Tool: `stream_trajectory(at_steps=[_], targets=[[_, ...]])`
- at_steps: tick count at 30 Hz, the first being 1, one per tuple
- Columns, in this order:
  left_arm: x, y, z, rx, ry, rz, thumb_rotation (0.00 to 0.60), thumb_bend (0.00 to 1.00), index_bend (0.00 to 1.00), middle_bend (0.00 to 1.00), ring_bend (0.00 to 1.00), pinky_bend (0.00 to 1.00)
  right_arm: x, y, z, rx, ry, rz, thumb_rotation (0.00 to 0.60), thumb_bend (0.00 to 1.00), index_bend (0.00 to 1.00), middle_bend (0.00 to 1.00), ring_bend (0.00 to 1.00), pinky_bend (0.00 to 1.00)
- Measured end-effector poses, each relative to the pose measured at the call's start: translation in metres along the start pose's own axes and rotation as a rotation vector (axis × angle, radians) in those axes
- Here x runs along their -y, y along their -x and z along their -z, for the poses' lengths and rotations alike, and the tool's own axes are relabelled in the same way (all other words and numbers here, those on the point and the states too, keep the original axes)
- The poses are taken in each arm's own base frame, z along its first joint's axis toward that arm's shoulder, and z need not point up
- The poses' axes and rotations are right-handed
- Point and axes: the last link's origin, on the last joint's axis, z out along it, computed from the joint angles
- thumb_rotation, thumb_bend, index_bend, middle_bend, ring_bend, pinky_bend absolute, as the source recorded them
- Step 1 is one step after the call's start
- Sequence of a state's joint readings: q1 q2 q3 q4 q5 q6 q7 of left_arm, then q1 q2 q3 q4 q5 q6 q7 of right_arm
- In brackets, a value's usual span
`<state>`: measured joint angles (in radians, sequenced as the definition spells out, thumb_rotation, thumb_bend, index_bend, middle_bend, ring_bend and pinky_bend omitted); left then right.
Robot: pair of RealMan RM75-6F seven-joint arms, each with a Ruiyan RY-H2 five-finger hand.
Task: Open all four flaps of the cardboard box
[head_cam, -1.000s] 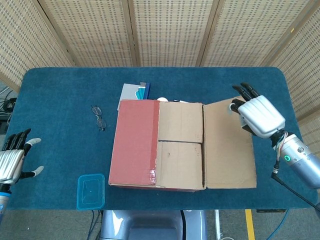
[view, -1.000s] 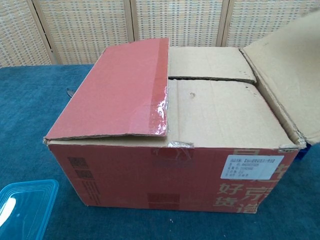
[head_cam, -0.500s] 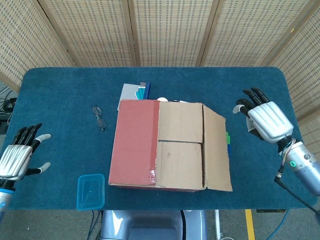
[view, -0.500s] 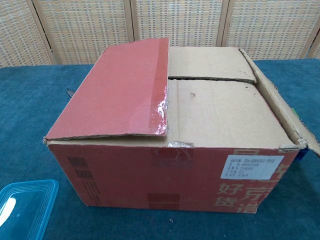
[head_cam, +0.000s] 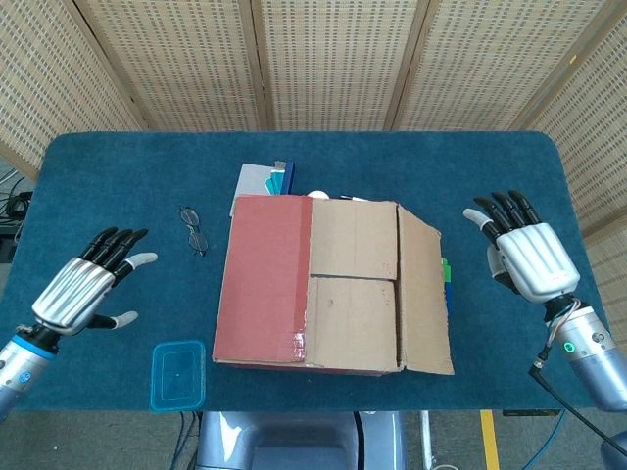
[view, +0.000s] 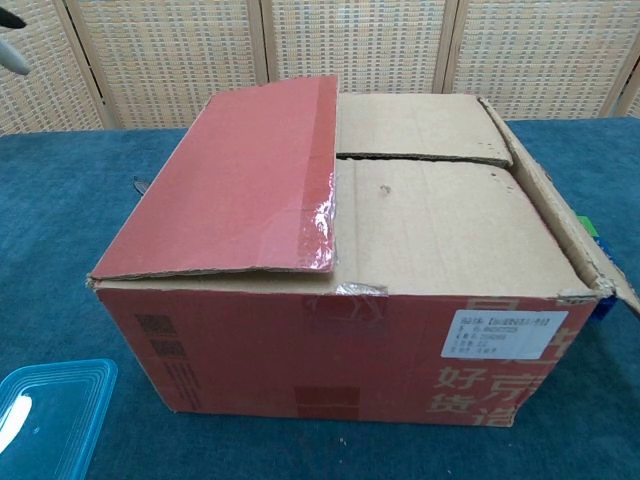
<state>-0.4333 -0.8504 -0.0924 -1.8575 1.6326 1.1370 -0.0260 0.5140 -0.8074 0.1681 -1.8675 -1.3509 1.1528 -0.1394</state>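
The cardboard box (head_cam: 323, 294) (view: 350, 270) stands mid-table. Its red left flap (head_cam: 263, 279) (view: 240, 180) lies shut over the top. Two brown inner flaps (head_cam: 353, 240) (view: 430, 215) lie flat, one behind the other. The right flap (head_cam: 423, 294) (view: 560, 215) hangs folded down outside the box's right side. My left hand (head_cam: 83, 289) hovers open over the table, well left of the box, fingers spread; a fingertip (view: 10, 18) shows at the chest view's top-left corner. My right hand (head_cam: 527, 257) is open, fingers spread, right of the box and apart from it.
Folded glasses (head_cam: 193, 230) lie left of the box. A clear blue plastic lid (head_cam: 177, 375) (view: 45, 410) rests at the front left. Papers and a blue item (head_cam: 266, 178) sit behind the box. Something green and blue (head_cam: 446, 279) peeks from beside the right flap.
The right flap, spread wide a second ago, has dropped down along the box's side. My right hand has drawn back right and toward me. My left hand has moved inward toward the box.
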Motion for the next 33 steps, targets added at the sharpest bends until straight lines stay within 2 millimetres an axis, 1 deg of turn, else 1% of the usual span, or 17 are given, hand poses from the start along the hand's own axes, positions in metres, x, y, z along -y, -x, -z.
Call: stream_trajectory(at_steps=[1,3,4,6,8,9,14,16,18,23,29,33], targets=[[-0.003,-0.002,-0.004,0.000,0.018,0.002,0.586,0.09,0.19,0.00,0.00,0.00,0.000,0.002,0.003,-0.003,0.010,-0.003,0.600,0.78,0.14,0.09,0.00,0.00],[-0.010,-0.008,-0.012,0.000,0.061,0.006,0.522,0.08,0.19,0.00,0.00,0.00,0.000,0.008,0.009,-0.007,0.035,-0.015,0.600,0.78,0.13,0.09,0.00,0.00],[-0.014,-0.010,-0.017,0.001,0.083,0.006,0.478,0.08,0.19,0.00,0.00,0.00,0.000,0.011,0.012,-0.010,0.046,-0.022,0.600,0.78,0.13,0.09,0.00,0.00],[-0.024,-0.014,-0.028,0.013,0.139,0.004,0.411,0.08,0.19,0.00,0.00,0.00,-0.001,0.017,0.019,-0.021,0.071,-0.032,0.600,0.78,0.13,0.09,0.00,0.00],[-0.033,-0.017,-0.037,0.028,0.183,0.003,0.327,0.08,0.19,0.00,0.00,0.00,-0.001,0.022,0.026,-0.035,0.096,-0.036,0.600,0.78,0.13,0.09,0.00,0.00],[-0.038,-0.018,-0.043,0.038,0.209,0.003,0.297,0.08,0.19,0.00,0.00,0.00,-0.002,0.024,0.029,-0.041,0.105,-0.034,0.600,0.78,0.13,0.09,0.00,0.00],[-0.057,-0.023,-0.061,0.068,0.284,0.036,0.217,0.08,0.20,0.00,0.00,0.00,-0.003,0.032,0.045,-0.061,0.145,-0.021,0.600,0.78,0.13,0.09,0.00,0.00],[-0.065,-0.025,-0.070,0.084,0.314,0.060,0.191,0.08,0.22,0.01,0.00,0.00,-0.004,0.034,0.049,-0.064,0.155,-0.024,0.600,0.78,0.13,0.09,0.00,0.00],[-0.073,-0.027,-0.078,0.103,0.343,0.082,0.177,0.08,0.24,0.03,0.00,0.00,-0.005,0.035,0.052,-0.066,0.163,-0.026,0.600,0.78,0.13,0.09,0.00,0.00],[-0.092,-0.030,-0.097,0.137,0.402,0.109,0.130,0.10,0.27,0.07,0.00,0.00,-0.007,0.038,0.060,-0.065,0.176,-0.035,0.600,0.78,0.13,0.09,0.00,0.00],[-0.120,-0.031,-0.121,0.177,0.470,0.110,0.122,0.11,0.30,0.10,0.00,0.00,-0.010,0.039,0.066,-0.066,0.191,-0.047,0.600,0.78,0.13,0.09,0.00,0.00],[-0.138,-0.027,-0.136,0.209,0.502,0.107,0.122,0.11,0.30,0.11,0.00,0.00,-0.013,0.040,0.069,-0.065,0.200,-0.050,0.600,0.78,0.13,0.09,0.00,0.00]])
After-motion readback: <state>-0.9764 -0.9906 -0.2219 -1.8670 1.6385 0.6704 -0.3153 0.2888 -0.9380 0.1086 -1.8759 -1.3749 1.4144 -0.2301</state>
